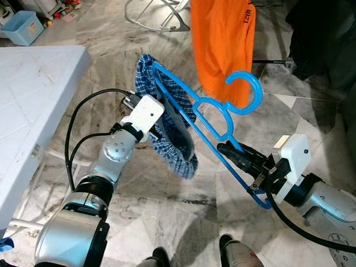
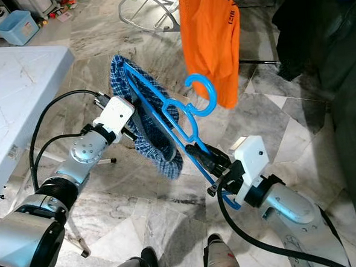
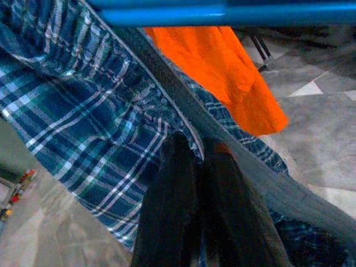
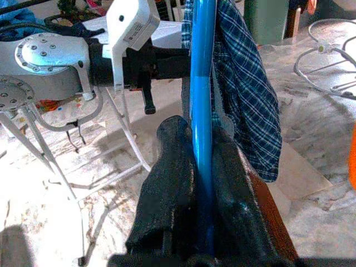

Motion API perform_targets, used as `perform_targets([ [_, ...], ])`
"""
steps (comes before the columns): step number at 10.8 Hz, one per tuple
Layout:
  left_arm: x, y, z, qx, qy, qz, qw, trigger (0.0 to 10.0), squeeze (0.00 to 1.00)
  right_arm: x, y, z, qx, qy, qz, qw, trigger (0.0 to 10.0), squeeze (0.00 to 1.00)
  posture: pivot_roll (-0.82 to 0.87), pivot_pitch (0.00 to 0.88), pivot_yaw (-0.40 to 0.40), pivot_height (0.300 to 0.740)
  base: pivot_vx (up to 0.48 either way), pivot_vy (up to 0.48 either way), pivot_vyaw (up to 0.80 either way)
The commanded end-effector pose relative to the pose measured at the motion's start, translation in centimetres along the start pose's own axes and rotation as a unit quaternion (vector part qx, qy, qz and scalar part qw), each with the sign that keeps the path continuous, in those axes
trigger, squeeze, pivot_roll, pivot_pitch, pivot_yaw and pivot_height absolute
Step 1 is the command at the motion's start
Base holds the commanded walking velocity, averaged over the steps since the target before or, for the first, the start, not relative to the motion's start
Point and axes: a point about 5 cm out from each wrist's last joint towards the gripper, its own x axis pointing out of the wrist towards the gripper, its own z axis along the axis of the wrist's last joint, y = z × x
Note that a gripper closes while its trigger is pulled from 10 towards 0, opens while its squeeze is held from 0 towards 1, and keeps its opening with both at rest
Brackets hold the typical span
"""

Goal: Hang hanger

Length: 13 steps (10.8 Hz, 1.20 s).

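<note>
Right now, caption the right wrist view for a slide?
Right end effector clamps the blue hanger carrying plaid shorts, left end effector alongside.

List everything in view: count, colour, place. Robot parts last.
blue plastic hanger: 1, blue, held between both arms, hook up.
blue plaid cloth: 1, blue-white check, draped on the hanger's left end.
orange shirt: 1, orange, hanging beyond the hanger.
white folding table: 1, white, robot's left.
light blue plastic bin: 1, floor, beyond the table.
white round rack base: 1, floor, far.
left gripper: fingers shut on the cloth.
right gripper: fingers shut on the hanger's bar.
</note>
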Motion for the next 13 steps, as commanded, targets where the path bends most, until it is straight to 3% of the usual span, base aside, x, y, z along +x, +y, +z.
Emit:
perform_targets([
  [1,-0.5,0.5,-0.8,0.004,0.016,0.008,1.000,0.0,0.00,0.1,0.7,0.3,-0.002,-0.013,0.018,1.000,10.0,0.00,-0.43,0.252,0.124,0.740,0.000,0.000,0.00],
  [3,-0.5,1.5,-0.7,0.007,0.027,0.036,0.999,0.0,0.00,-0.1,0.6,-0.2,-0.002,-0.004,0.011,1.000,10.0,0.00,-0.42,0.254,0.127,0.740,0.000,0.000,0.00],
  [6,-0.4,4.2,0.3,0.008,0.009,0.104,0.994,0.0,0.00,-0.7,0.6,-2.6,0.008,0.034,0.001,0.999,10.0,0.00,-0.41,0.255,0.134,0.740,0.000,0.000,0.00],
  [10,0.3,3.8,1.1,-0.009,-0.001,0.093,0.996,0.0,0.00,-1.2,0.8,-4.9,0.020,0.062,-0.006,0.998,10.0,0.00,-0.40,0.258,0.143,0.740,0.000,0.000,0.00],
  [13,0.5,3.6,1.2,-0.011,0.008,0.080,0.997,0.0,0.00,-0.4,1.7,-7.1,0.030,0.103,0.013,0.994,10.0,0.00,-0.40,0.260,0.150,0.740,0.000,0.000,0.00],
])
